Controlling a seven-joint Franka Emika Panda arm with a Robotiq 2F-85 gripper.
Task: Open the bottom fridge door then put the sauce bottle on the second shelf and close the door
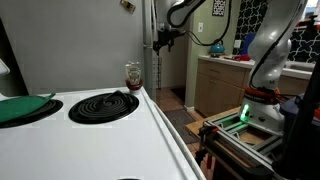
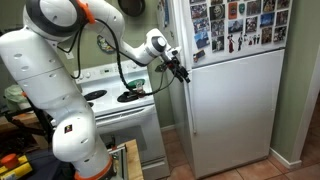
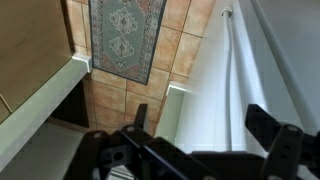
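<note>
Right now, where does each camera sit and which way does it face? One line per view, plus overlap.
In an exterior view: low on the stove top, looking across the burners to the sauce bottle and counter; the arm shows at right.
In an exterior view: beside the arm, facing the closed bottom fridge door; most of the arm shows.
Wrist view: looks down at tiled floor and rug beside a white panel; open fingers at the bottom edge.
Shared: both exterior views show stove and arm.

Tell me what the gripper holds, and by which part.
Nothing: the gripper stands open, jaws empty, near the fridge; the sauce bottle sits on the stove.
</note>
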